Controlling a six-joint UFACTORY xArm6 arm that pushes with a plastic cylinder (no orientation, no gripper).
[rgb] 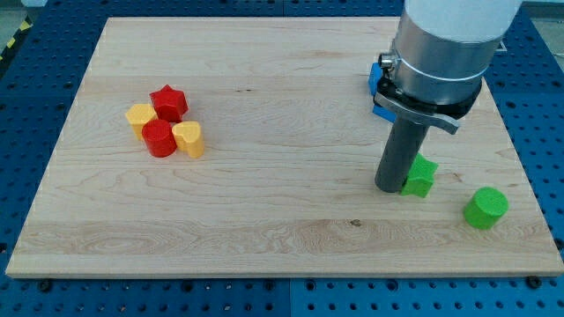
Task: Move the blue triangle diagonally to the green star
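My tip (391, 187) rests on the board at the view's right, touching the left side of a green star-like block (423, 176). A blue block (378, 81) shows just above, at the arm's left edge. It is mostly hidden behind the arm, so I cannot make out its shape. More blue (382, 112) shows just below it, and I cannot tell whether that is a second block. The blue lies up and to the left of the green star.
A green cylinder (486, 208) sits at the lower right near the board's edge. At the left, a red star (168, 102), a yellow hexagon (140, 115), a red cylinder (159, 138) and a yellow heart (189, 138) form a tight cluster. The wooden board (264, 211) lies on a blue perforated table.
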